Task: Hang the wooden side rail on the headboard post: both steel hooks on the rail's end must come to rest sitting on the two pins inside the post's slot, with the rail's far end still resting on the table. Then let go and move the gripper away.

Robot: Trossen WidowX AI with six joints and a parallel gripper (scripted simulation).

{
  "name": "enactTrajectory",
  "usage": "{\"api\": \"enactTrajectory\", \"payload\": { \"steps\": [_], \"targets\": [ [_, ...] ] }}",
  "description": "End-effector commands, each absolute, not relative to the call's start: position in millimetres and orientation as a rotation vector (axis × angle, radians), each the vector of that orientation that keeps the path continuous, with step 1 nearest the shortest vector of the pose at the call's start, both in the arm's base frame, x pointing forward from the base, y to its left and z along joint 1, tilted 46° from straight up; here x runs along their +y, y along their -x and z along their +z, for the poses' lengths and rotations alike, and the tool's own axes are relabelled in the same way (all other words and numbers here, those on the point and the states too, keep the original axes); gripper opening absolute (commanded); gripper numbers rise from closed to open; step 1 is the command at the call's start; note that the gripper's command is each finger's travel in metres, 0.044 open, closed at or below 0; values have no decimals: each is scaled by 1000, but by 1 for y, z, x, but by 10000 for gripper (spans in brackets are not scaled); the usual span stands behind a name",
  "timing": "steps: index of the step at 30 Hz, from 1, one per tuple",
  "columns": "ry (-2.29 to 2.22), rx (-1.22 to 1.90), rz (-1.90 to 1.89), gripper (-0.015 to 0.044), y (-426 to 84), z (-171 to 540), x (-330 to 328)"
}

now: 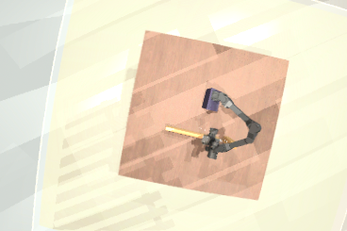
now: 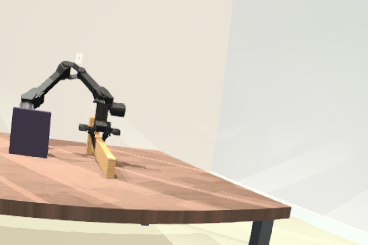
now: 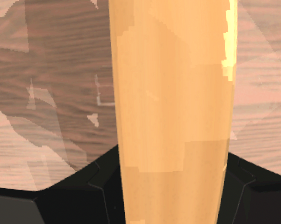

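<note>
Pointing downward, the end effector (image 1: 204, 139) (image 2: 96, 145) (image 3: 161, 143) grips the rail (image 1: 184, 131) (image 2: 105, 158) (image 3: 173, 100).

Bright light; shadows streak tabletop (image 1: 170, 74) (image 2: 165, 189) (image 3: 56, 30).

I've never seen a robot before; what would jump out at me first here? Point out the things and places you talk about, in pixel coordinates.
Probably the dark jointed arm, arching from a purple block (image 1: 213, 107) (image 2: 30, 133) down to the tabletop (image 1: 165, 70) (image 2: 165, 189). Next, the bright yellow-orange wooden rail (image 1: 181, 132) (image 2: 104, 157) (image 3: 171, 100), clamped in the arm's gripper (image 1: 206, 138) (image 2: 96, 145) (image 3: 161, 143). Behind the gripper in the exterior view, an upright post (image 2: 92, 120) of similar color stands partly hidden.
</note>
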State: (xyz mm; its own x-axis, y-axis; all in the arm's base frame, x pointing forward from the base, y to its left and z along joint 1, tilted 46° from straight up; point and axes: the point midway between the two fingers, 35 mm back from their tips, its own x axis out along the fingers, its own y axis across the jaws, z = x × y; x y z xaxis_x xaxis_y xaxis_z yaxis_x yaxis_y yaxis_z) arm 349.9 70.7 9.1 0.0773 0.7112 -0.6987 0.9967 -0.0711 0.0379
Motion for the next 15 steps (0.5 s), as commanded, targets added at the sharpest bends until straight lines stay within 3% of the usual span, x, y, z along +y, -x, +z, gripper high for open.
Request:
{"api": "enactTrajectory", "payload": {
  "steps": [1, 15],
  "targets": [
    [-1849, 1680, -713, 0, -351, 12, 70],
    [-1849, 1681, -713, 0, -350, 13, 71]
  ]
}}
